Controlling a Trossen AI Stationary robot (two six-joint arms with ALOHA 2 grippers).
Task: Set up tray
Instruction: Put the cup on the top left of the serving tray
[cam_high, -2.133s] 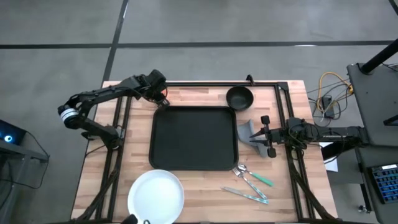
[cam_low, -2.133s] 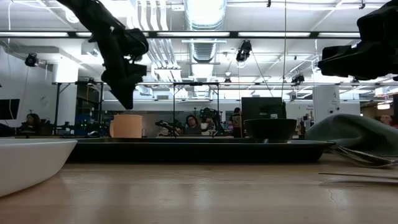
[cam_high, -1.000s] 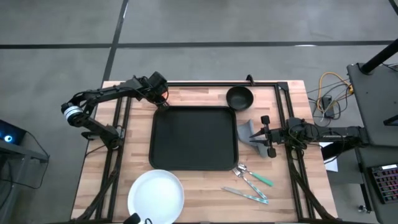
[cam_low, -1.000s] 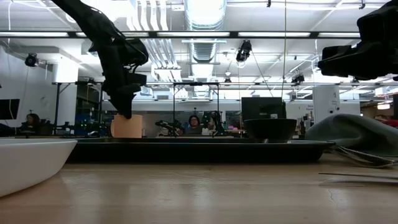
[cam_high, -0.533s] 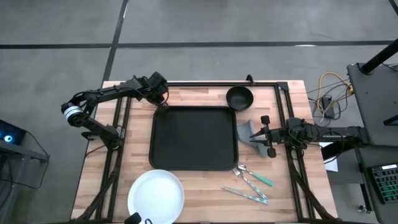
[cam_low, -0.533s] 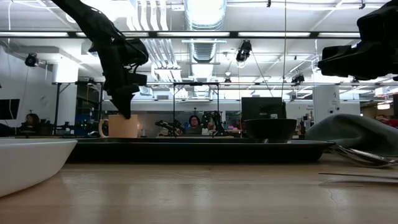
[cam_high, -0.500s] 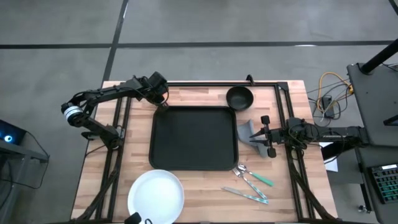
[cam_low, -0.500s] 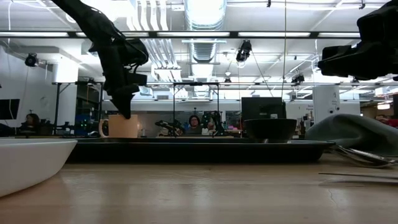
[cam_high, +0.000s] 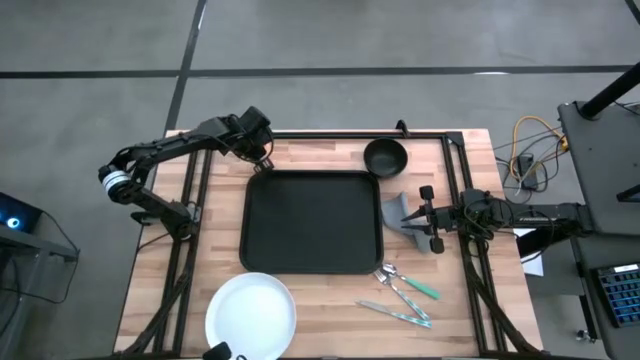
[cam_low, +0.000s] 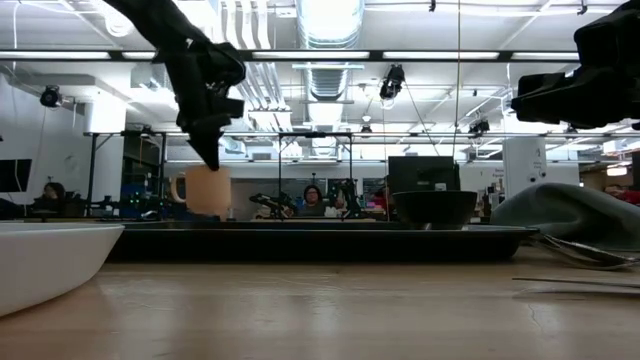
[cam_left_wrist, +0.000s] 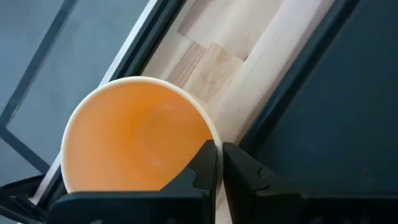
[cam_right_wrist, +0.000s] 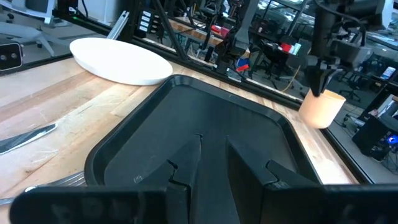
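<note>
Tray (cam_high: 311, 222) lay flat mid-bench (cam_high: 330, 335), right up against the plate (cam_high: 250, 312) and bowl (cam_high: 385, 156). Likely stiff, light, slick plastic; best taken by the raised rim, judged only. Left gripper (cam_left_wrist: 217, 163) hung just off the tray's far left corner, jaws pinched on the orange mug (cam_left_wrist: 134, 134) rim, mug lifted off the bench. Right gripper (cam_high: 427, 218) hung over the grey cloth (cam_high: 400, 215) at the tray's right edge, jaws narrowly parted, holding nothing. Mug handle hidden in the wrist view; cutlery (cam_high: 405, 295) details unclear.
</note>
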